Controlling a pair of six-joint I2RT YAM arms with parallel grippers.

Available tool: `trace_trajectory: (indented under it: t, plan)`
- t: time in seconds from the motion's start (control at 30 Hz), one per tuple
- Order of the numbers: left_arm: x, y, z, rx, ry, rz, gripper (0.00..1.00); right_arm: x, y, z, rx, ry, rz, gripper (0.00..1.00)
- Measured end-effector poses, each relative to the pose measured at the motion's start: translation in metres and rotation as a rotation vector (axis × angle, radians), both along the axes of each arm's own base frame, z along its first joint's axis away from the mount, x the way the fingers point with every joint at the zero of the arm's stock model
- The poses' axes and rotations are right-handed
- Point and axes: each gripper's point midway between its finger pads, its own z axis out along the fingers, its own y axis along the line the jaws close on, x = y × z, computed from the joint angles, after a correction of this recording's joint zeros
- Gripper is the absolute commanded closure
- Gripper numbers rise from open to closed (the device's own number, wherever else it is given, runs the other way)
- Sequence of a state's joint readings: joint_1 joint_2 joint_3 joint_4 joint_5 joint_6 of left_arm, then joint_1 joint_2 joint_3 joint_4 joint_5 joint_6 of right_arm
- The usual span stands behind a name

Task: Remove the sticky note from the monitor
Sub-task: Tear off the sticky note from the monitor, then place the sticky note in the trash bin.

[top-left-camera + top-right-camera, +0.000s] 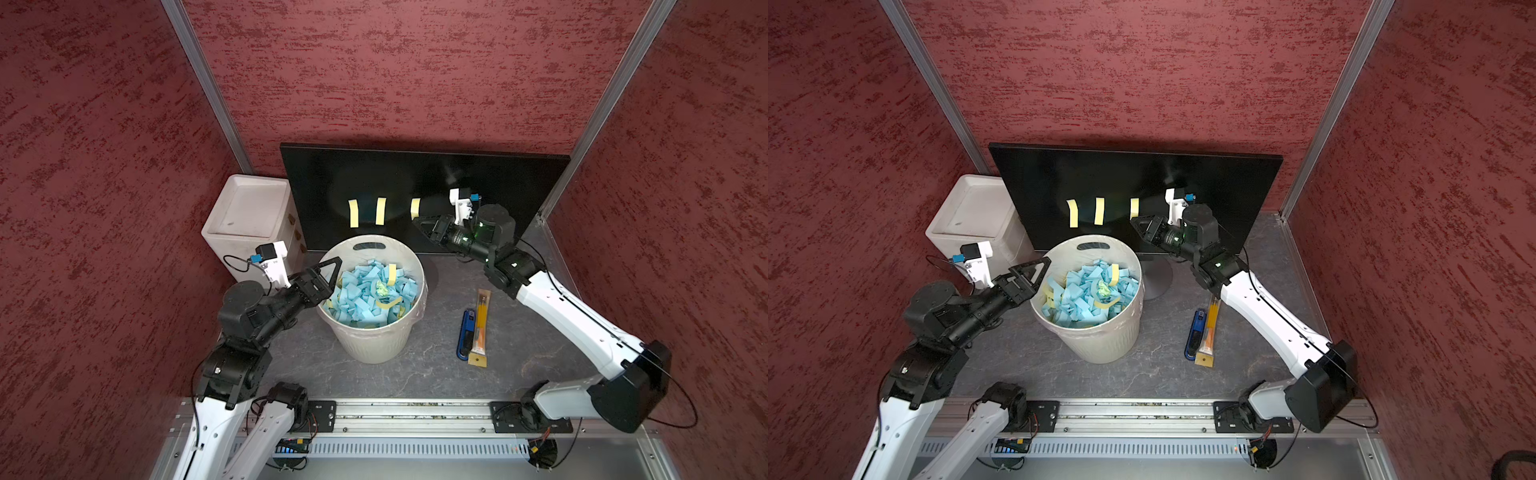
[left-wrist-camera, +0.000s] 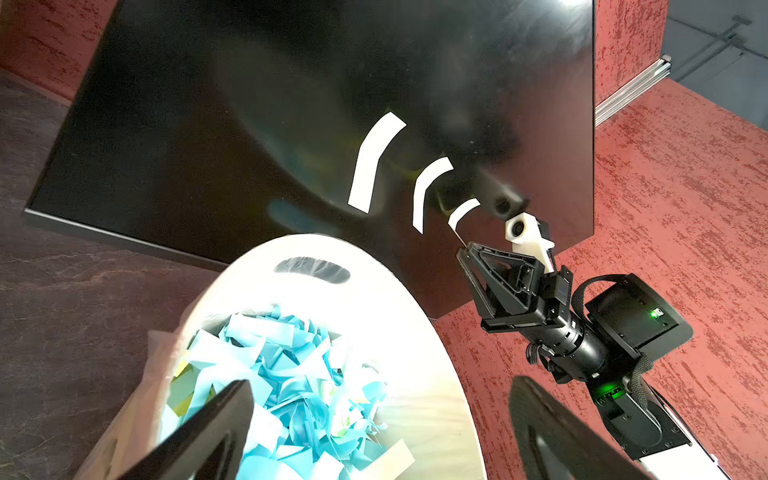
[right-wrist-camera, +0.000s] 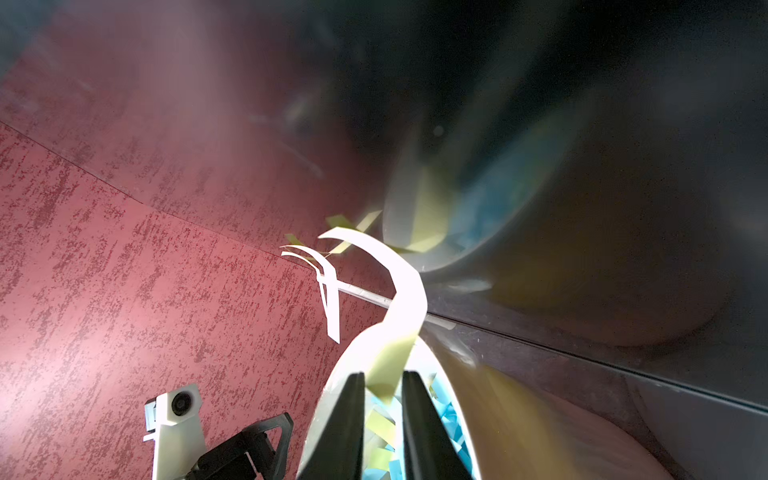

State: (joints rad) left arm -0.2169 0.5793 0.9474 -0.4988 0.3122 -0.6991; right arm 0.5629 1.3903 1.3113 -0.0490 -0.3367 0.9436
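Note:
The monitor (image 1: 415,174) (image 1: 1059,174) stands at the back with three yellow strips stuck on its dark face. My right gripper (image 1: 415,222) (image 1: 1133,222) is at the rightmost sticky note (image 1: 414,208) (image 1: 1134,208). In the right wrist view the gripper (image 3: 383,376) has its jaws nearly together on that note's (image 3: 409,291) curled free end. The note's upper end is still on the screen. My left gripper (image 1: 332,266) (image 2: 382,386) hangs wide open over the near-left rim of the bin, holding nothing.
A white bin (image 1: 419,266) full of blue and yellow paper strips stands in front of the monitor. A white box (image 1: 249,208) sits at the back left. A blue tool (image 1: 465,332) and a packet of pencils (image 1: 481,324) lie to the right of the bin.

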Motion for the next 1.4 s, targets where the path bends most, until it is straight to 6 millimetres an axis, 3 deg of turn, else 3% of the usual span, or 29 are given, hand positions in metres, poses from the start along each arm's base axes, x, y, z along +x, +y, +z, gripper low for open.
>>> trace_trajectory:
  t: [0.2, 0.93, 1.17, 1.4]
  plan:
    - [0.0, 0.0, 0.0, 0.0, 0.0, 0.001, 0.0, 0.0, -0.001, 0.0, 0.0, -0.001, -0.004, 1.0]
    - [-0.001, 0.001, 0.001, -0.001, -0.005, 0.004, 0.0, -0.011, -0.008, -0.017, -0.004, 0.01, -0.008, 1.0]
    - [-0.002, 0.001, 0.001, -0.004, -0.005, 0.004, 0.0, -0.028, -0.006, -0.007, 0.006, -0.027, 0.026, 1.0]
    - [-0.003, 0.001, 0.002, -0.006, -0.007, 0.004, 0.0, -0.058, 0.012, 0.004, -0.021, -0.097, 0.111, 1.0]
